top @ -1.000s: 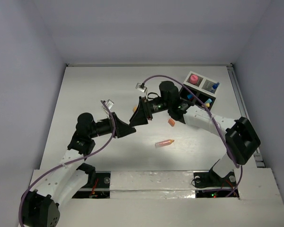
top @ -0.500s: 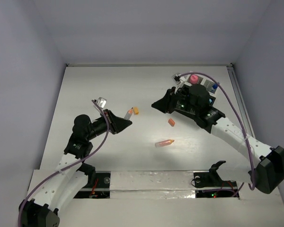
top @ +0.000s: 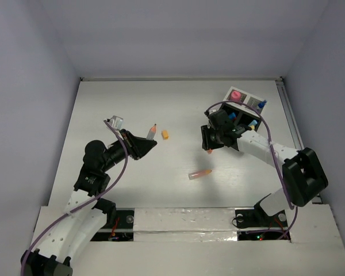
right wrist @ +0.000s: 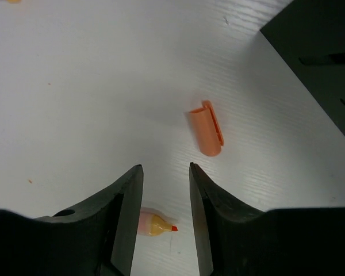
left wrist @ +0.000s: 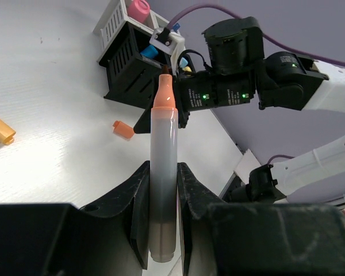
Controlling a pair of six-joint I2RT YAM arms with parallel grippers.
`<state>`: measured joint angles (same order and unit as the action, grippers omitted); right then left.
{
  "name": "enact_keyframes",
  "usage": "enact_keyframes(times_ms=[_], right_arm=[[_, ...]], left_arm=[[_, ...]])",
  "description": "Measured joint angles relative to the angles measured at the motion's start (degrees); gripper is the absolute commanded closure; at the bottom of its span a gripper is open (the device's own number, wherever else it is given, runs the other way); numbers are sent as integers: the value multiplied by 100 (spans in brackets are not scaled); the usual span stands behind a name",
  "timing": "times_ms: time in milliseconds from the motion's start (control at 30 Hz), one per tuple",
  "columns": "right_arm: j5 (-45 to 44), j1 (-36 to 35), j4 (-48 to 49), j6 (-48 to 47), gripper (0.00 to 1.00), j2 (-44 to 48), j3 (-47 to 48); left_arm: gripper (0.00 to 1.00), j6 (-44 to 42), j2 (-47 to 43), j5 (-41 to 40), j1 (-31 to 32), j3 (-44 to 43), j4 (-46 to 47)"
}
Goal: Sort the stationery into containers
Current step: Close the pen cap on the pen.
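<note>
My left gripper [top: 146, 141] is shut on a clear orange-tipped pen [top: 153, 130], held above the table and pointing up; in the left wrist view the pen [left wrist: 163, 155] stands between the jaws. My right gripper [top: 206, 144] is open and empty, low over a small orange cap [top: 209, 150], which lies just beyond its fingertips [right wrist: 207, 132]. A second clear orange-tipped pen [top: 199, 173] lies on the table; its tip [right wrist: 156, 223] shows between the right jaws. The black divided box [top: 246, 109] stands at the back right with a pink round piece [top: 236, 95] and blue pieces inside.
A yellow-orange cap [top: 165, 135] lies on the table just right of the held pen; it also shows in the left wrist view [left wrist: 0, 128]. The box's dark wall [right wrist: 322, 57] is close to the right gripper. The table's raised right edge [top: 290, 126] runs beside the box.
My right gripper swung from beside the left gripper toward the box, then came down over the orange cap. My left arm pulled back left with the pen, now raised.
</note>
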<state>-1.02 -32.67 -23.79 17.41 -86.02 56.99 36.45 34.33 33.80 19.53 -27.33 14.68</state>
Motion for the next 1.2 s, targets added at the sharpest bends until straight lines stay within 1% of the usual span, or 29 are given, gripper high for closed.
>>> enact_keyframes(times_ms=[133, 267, 367, 433, 500, 600, 667, 833, 1200], right_arm=[[-273, 0, -284, -9, 52, -35, 33], [-483, 0, -404, 22, 56, -142, 33], [-516, 0, -411, 42, 54, -321, 31], [-525, 0, -409, 63, 44, -433, 31], [-520, 0, -396, 57, 37, -542, 31], [-492, 0, -321, 55, 34, -772, 37], [-426, 0, -243, 55, 34, -949, 66], [-120, 0, -55, 57, 36, -1322, 378], [1224, -11, 546, 140, 34, -1506, 662]], left_arm=[[100, 11, -76, 11, 0, 9, 26], [100, 52, -52, 52, 0, 31, 98], [100, 81, -28, 70, 0, 46, 101], [100, 94, -31, 72, 0, 66, 103], [100, 107, -28, 74, 0, 70, 103], [100, 116, -26, 87, 0, 70, 142], [100, 129, -17, 94, 0, 72, 175], [100, 146, 11, 107, 0, 72, 221], [100, 153, 127, 105, 0, 72, 247]])
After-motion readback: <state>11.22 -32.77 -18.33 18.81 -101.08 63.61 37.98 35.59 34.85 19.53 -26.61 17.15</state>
